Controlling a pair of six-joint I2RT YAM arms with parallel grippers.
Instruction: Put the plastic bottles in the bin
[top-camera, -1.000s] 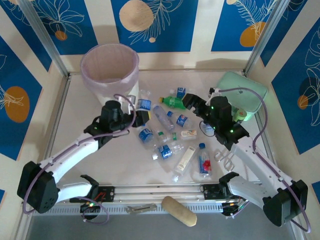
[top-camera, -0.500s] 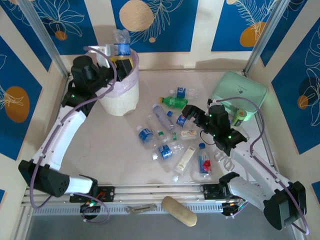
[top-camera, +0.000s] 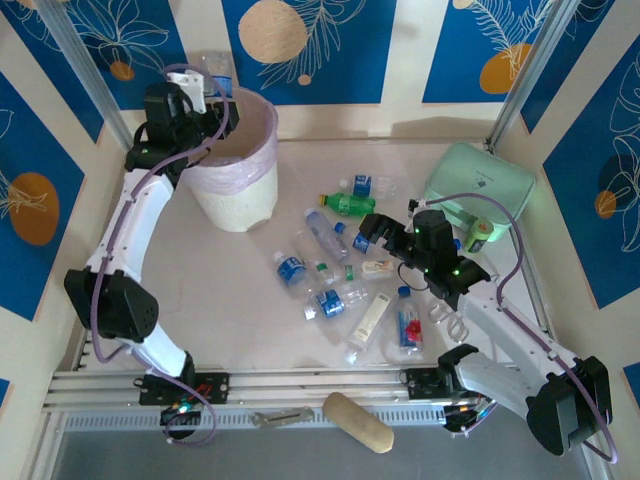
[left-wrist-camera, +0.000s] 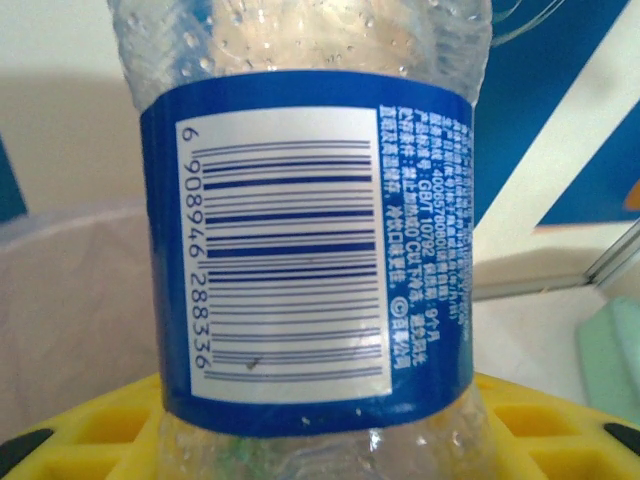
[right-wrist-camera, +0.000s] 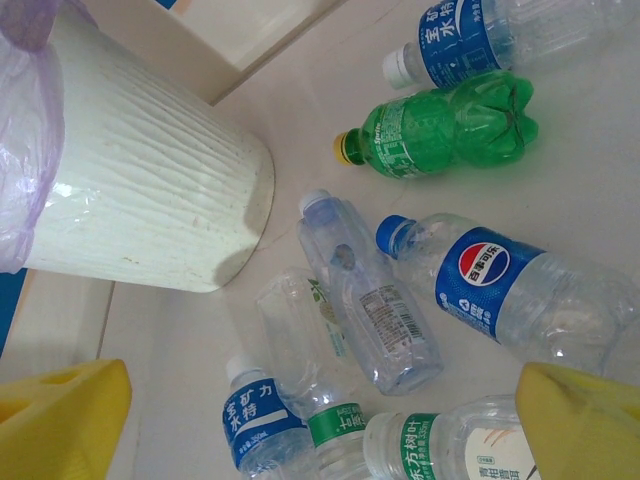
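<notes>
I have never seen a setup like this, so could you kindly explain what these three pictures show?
Two white robot arms stand at a table's near edge, each ending in a two-finger gripper. The wide picture comes from overhead; the other two from cameras on the wrists. Loose plastic bottles lie on the table, beside a mint-green pouch. A tan loaf-like thing lies at the front edge. The left gripper holds a clear blue-labelled bottle above the white bin; its wrist picture shows the label close up. The right gripper hangs open over those bottles.
</notes>
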